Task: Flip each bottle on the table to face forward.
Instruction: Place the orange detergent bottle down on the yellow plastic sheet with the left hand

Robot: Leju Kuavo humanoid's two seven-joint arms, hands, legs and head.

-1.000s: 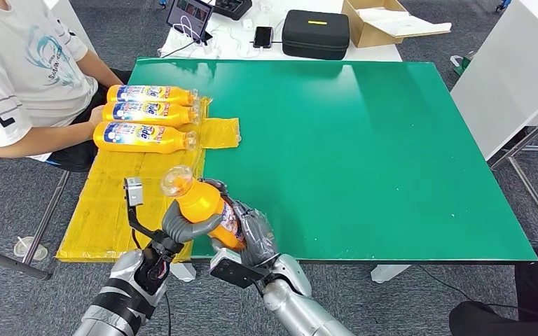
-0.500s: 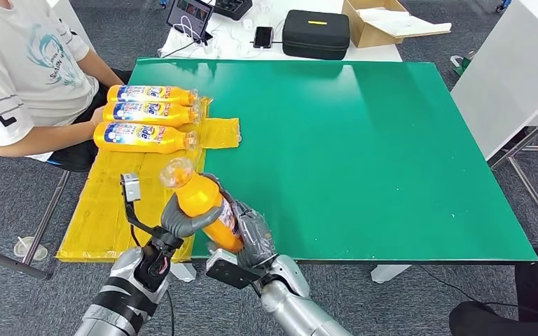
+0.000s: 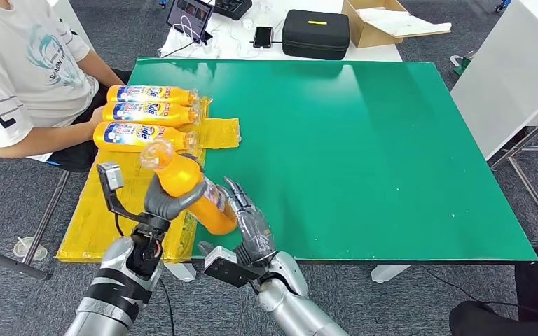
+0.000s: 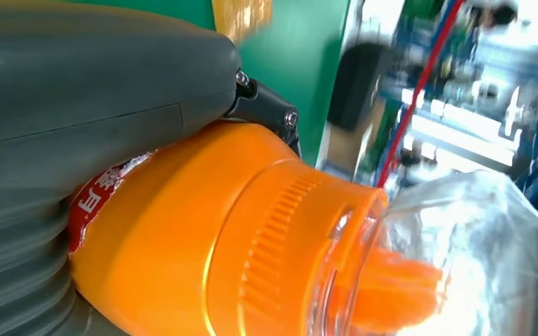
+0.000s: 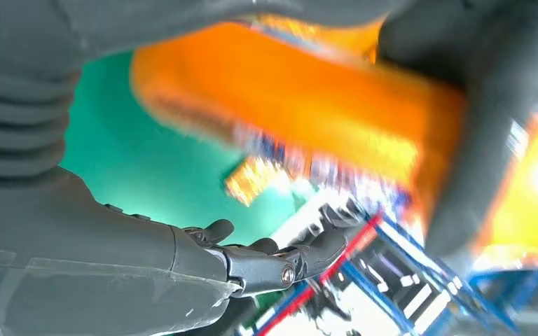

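An orange detergent bottle (image 3: 209, 208) with a clear cap is tilted in the air over the green table's near left corner, cap up and to the left. My left hand (image 3: 162, 203) grips it around the upper body; in the left wrist view the bottle (image 4: 238, 252) lies against the grey thumb of that hand (image 4: 77, 91). My right hand (image 3: 251, 227) stands just right of the bottle's base with its fingers spread and straight. In the right wrist view the bottle (image 5: 308, 98) is blurred above the right hand's fingers (image 5: 266, 262). Three more orange bottles (image 3: 147, 112) lie side by side on the yellow mat (image 3: 105, 210).
A person in a white shirt (image 3: 21, 77) sits at the left with a forearm next to the lying bottles. The green table (image 3: 364, 140) stretches to the right. Behind it a white table holds a black case (image 3: 315, 33), a cardboard box (image 3: 385, 21) and a phone (image 3: 263, 36).
My left hand has carried the bottle up and to the left. My right hand's fingers have opened off the bottle's lower body and now stand spread beside it.
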